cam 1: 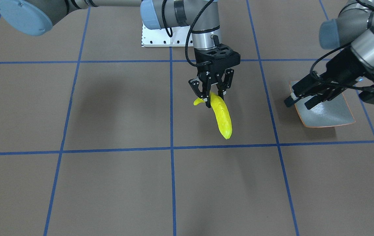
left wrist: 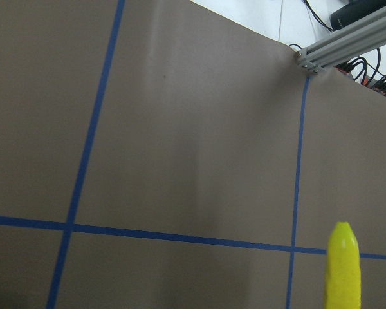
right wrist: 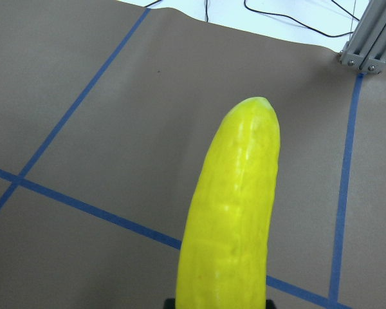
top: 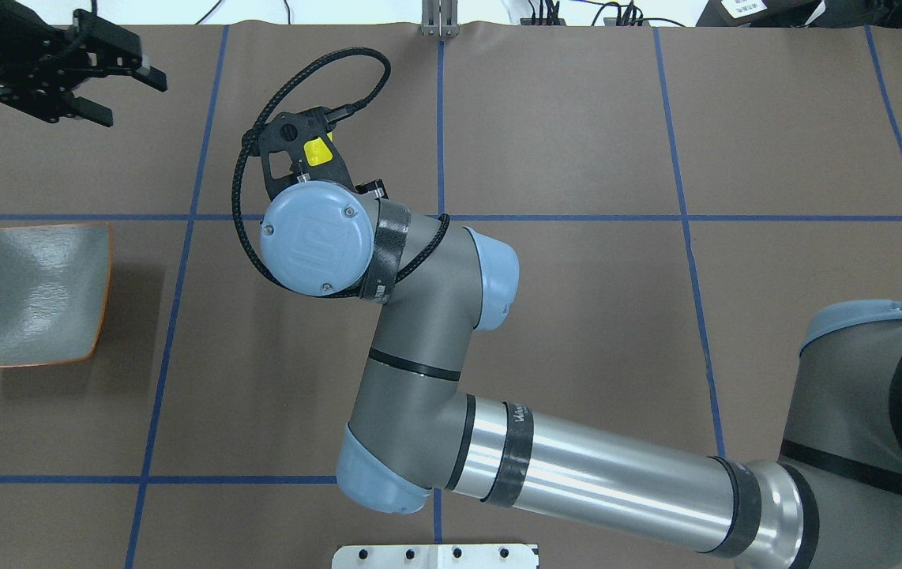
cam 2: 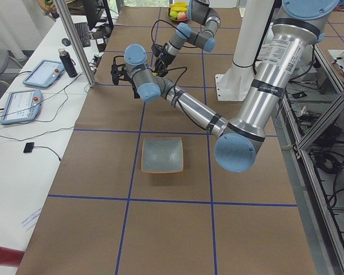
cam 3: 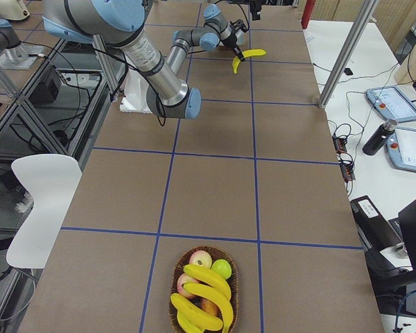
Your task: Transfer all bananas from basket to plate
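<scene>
The plate (top: 24, 296) sits at the robot's left. The left gripper (top: 123, 99) is spread open and empty, seemingly above the plate's far edge. Mid-table, the right gripper (cam 1: 214, 96) pinches a banana (cam 1: 222, 116) near its stem. Carry it left, to the left gripper, and let that take hold before releasing. More bananas (cam 3: 204, 281) lie in the basket (cam 3: 230, 262).

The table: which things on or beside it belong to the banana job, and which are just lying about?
Job: held banana in the right end effector; basket with more bananas; plate.
Lying about: apples, tablets, bottle, white chair.
</scene>
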Action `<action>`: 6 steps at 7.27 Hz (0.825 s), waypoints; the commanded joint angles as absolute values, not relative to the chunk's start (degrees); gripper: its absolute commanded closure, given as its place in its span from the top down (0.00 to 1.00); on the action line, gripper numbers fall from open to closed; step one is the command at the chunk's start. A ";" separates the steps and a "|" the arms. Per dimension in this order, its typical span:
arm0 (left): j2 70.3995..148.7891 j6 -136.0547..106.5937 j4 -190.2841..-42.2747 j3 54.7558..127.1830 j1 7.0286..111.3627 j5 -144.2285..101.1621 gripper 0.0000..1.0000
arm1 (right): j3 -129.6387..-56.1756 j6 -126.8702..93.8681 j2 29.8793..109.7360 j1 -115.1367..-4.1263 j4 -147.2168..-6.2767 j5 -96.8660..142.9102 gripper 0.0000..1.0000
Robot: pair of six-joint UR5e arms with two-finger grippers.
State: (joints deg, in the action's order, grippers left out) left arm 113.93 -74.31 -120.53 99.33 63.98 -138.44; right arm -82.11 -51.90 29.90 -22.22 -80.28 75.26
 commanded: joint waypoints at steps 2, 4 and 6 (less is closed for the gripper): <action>116.98 -76.64 -121.37 97.56 60.48 -137.11 1.00 | -82.00 -52.12 29.27 -19.78 -77.37 72.33 0.00; 117.42 -77.08 -121.46 98.08 59.95 -137.11 1.00 | -82.09 -52.12 28.92 -19.51 -75.94 72.07 0.00; 118.21 -77.08 -121.46 98.26 58.71 -137.11 0.99 | -82.26 -52.12 28.04 -19.25 -75.85 72.07 0.00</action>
State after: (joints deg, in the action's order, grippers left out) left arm 117.73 -77.03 -121.44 98.09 59.27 -137.11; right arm -82.17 -52.12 28.55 -19.40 -75.99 72.09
